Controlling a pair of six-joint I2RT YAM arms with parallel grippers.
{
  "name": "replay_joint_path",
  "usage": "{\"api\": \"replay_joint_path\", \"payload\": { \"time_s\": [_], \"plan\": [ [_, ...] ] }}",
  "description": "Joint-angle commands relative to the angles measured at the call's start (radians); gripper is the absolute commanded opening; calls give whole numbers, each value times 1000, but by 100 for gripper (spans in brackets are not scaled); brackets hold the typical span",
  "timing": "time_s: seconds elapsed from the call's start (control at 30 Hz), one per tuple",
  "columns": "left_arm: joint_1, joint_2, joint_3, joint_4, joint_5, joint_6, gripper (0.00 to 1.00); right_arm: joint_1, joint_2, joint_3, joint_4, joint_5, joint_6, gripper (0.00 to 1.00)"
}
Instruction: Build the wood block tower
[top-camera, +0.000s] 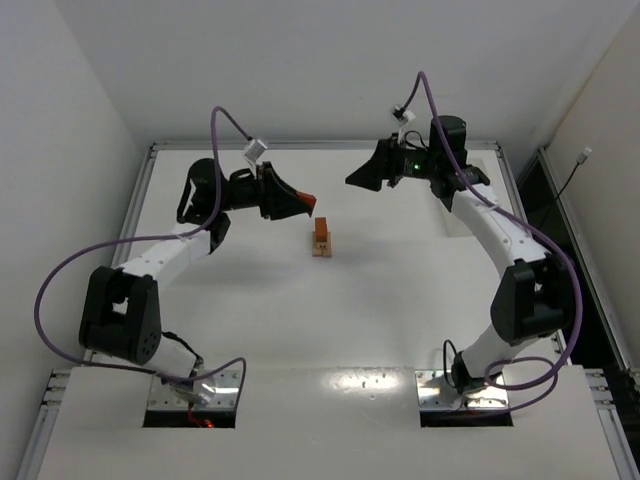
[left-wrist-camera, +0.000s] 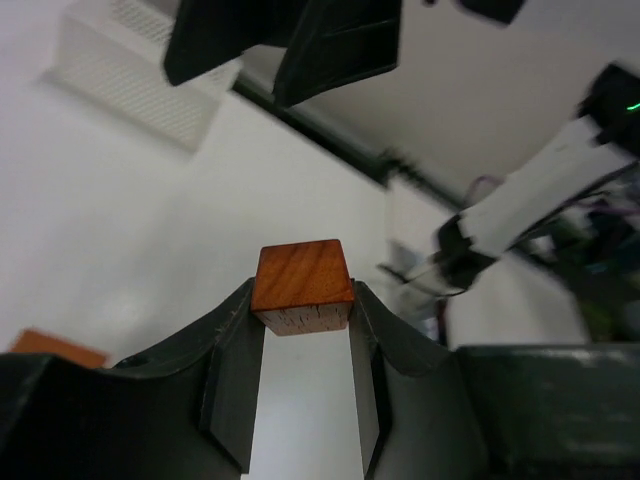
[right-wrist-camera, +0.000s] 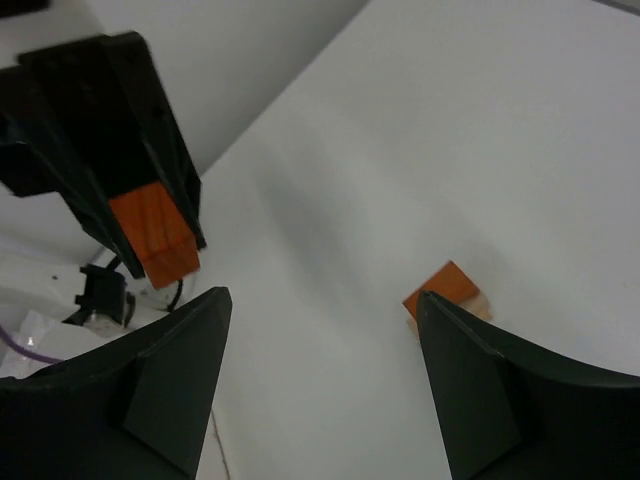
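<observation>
My left gripper (top-camera: 308, 205) hangs above the table, shut on a reddish-brown wood block (left-wrist-camera: 301, 285) pinched between its fingertips. That block (right-wrist-camera: 155, 235) also shows in the right wrist view, up in the air at the left. The tower (top-camera: 321, 238) is a short narrow stack, reddish-brown on pale tan, standing mid-table just right of and nearer than the held block. Part of the tower (right-wrist-camera: 447, 287) peeks out beside my right finger. My right gripper (top-camera: 360, 178) hovers behind and right of the tower, open with nothing between its fingers.
A white rectangular tray (left-wrist-camera: 140, 80) sits at the far side of the table, beyond the right gripper's dark fingers (left-wrist-camera: 285, 40). The right arm (top-camera: 500, 240) curves along the table's right side. Walls close in the back and both sides.
</observation>
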Motion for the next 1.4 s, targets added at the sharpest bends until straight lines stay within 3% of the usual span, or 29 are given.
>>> {"api": "replay_joint_path", "payload": {
  "time_s": [0.0, 0.03, 0.07, 0.3, 0.83, 1.37],
  "plan": [
    [17, 70, -48, 691, 183, -567, 0, 18, -3, 43, 164, -147, 86, 71],
    [17, 91, -48, 816, 192, -635, 0, 19, -15, 43, 178, -159, 86, 71],
    [17, 103, -48, 842, 192, -681, 0, 31, -15, 28, 204, -183, 98, 71],
    [17, 147, -5, 899, 192, -744, 0, 80, -76, -75, 287, -277, 132, 65],
    [37, 157, 5, 862, 192, -726, 0, 161, -56, -51, 415, -328, 257, 63],
    [37, 157, 44, 844, 192, -744, 0, 183, -1, -32, 424, -319, 284, 60]
  ]
}}
